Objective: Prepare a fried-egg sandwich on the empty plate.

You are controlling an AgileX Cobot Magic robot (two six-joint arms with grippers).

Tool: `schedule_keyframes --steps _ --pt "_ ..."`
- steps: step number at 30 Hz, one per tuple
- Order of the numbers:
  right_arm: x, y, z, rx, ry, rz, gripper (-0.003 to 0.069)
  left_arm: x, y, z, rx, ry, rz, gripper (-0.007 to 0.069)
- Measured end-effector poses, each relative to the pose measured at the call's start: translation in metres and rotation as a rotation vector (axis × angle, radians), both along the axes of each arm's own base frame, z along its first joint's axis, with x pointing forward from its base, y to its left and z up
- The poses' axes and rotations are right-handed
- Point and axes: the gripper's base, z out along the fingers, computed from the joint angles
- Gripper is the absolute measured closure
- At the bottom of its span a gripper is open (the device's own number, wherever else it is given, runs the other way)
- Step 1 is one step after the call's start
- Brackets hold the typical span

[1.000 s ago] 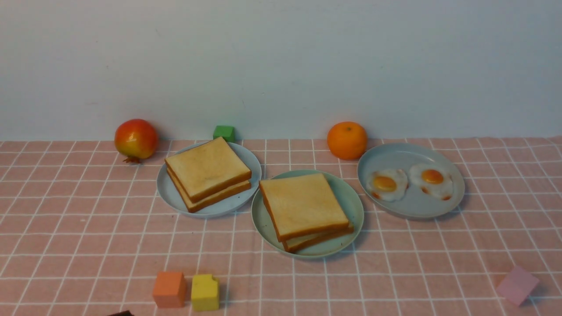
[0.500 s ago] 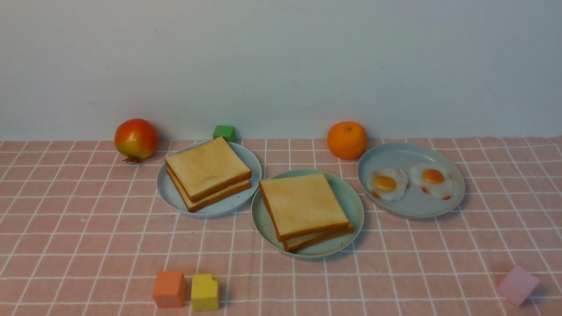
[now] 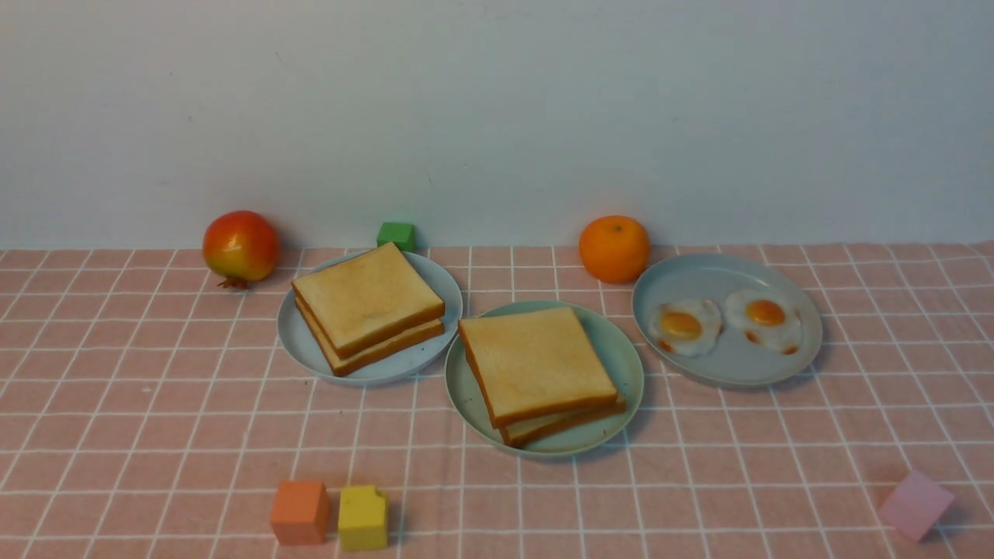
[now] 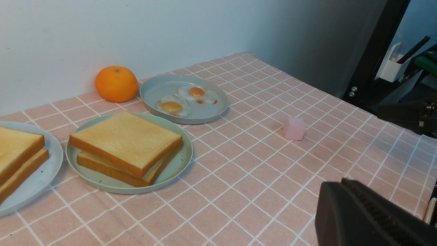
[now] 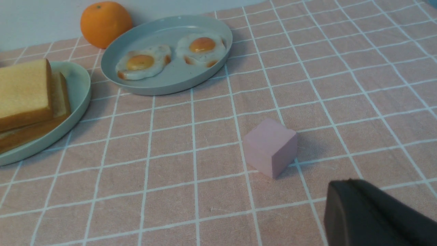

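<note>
1. The sandwich [image 3: 540, 374], two toast slices stacked slightly askew, lies on the mint-green plate [image 3: 621, 353] at the middle of the checked pink cloth [image 3: 699, 481]; no egg shows between the slices
2. Just left of it, a grey-blue plate [image 3: 299, 341] holds a plain toast stack [image 3: 366, 306]
3. To the right, another grey-blue plate [image 3: 730, 272] carries two fried eggs [image 3: 683, 326]
4. Left gripper [image 4: 351, 191] is closed and empty, off the cloth's near edge
5. Right gripper [image 5: 344, 191] is closed and empty, near the pink cube [image 5: 269, 146]
</note>
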Motion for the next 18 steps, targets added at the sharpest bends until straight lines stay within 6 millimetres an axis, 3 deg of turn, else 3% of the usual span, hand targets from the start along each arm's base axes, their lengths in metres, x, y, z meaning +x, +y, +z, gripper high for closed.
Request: schedule_keyframes --steps 10,14,18 --pt "0.000 0.000 0.000 -0.002 0.000 0.000 0.0654 0.001 0.001 0.002 -0.015 -0.021 0.015 0.0612" --pt "0.000 0.000 0.000 -0.002 0.000 0.000 0.0651 0.005 0.008 0.008 -0.031 -0.099 0.111 0.0612" --pt "0.000 0.000 0.000 -0.003 0.000 0.001 0.0648 0.005 0.030 0.001 -0.048 -0.176 0.364 0.0612"
